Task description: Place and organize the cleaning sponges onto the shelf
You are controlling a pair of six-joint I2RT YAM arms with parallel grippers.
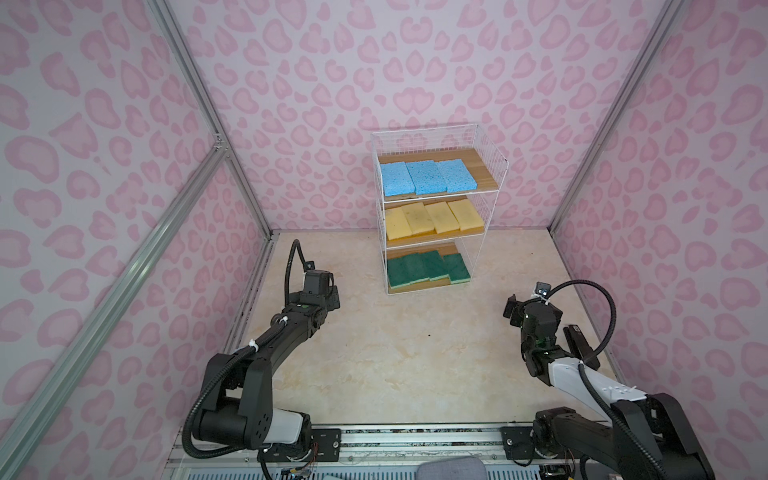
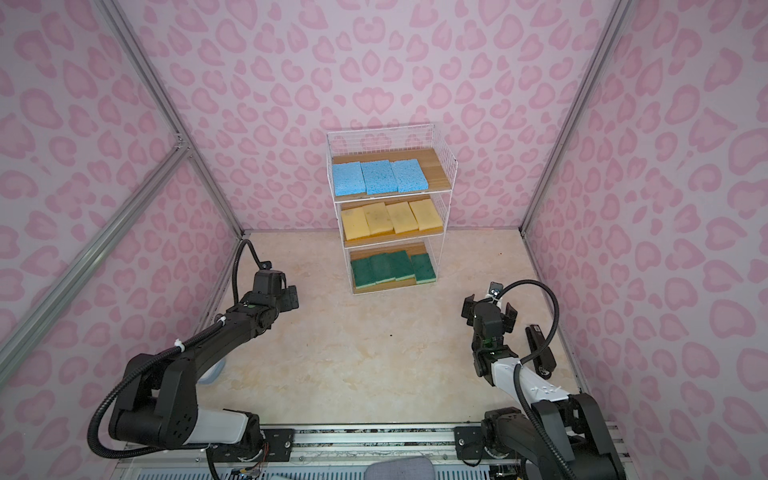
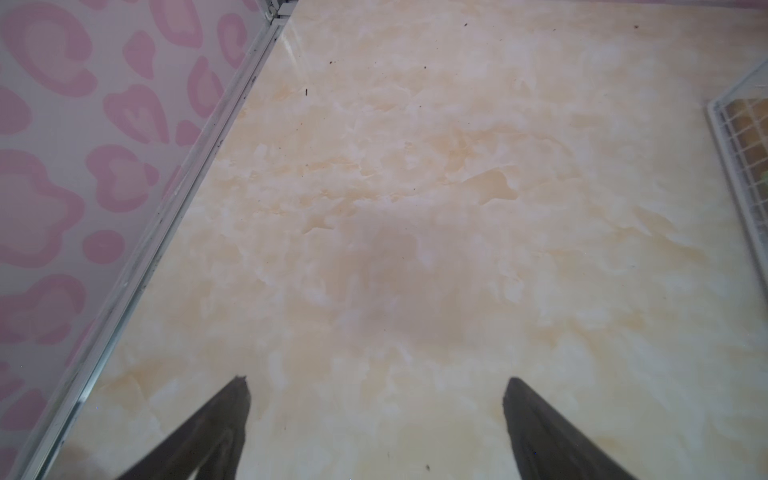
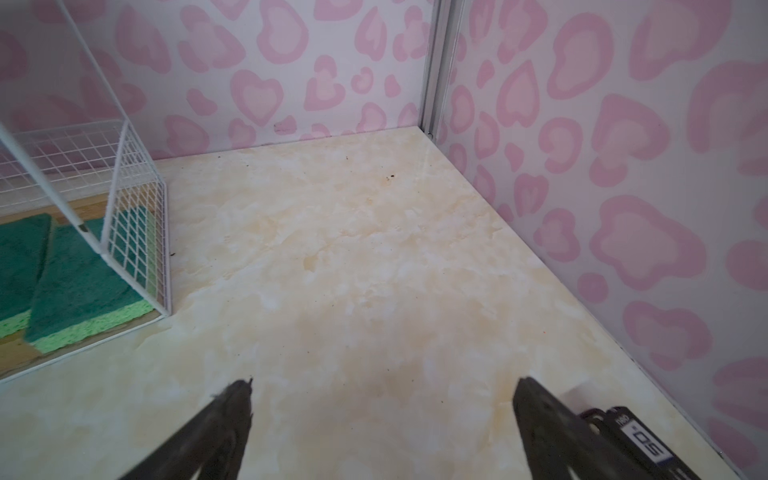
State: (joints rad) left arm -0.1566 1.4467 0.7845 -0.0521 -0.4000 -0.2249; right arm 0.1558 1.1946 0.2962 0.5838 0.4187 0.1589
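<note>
The shelf (image 1: 482,166) (image 2: 436,160), white wire with three wooden boards, stands at the back centre in both top views. Three blue cleaning sponges (image 1: 426,176) (image 2: 378,176) lie on its top board. Several yellow ones (image 1: 432,218) (image 2: 390,218) fill the middle board, and several green ones (image 1: 428,268) (image 2: 392,268) the bottom board. My left gripper (image 1: 328,293) (image 3: 376,380) hovers open and empty left of the shelf. My right gripper (image 2: 489,307) (image 4: 384,380) is open and empty to its right. The right wrist view shows green sponges (image 4: 75,282) behind the wire side (image 4: 137,174).
A black device (image 1: 579,343) (image 4: 640,436) lies on the marble floor by the right wall, close to my right gripper. Pink patterned walls with aluminium rails enclose the floor on three sides. The shelf's corner (image 3: 744,137) shows at the edge of the left wrist view.
</note>
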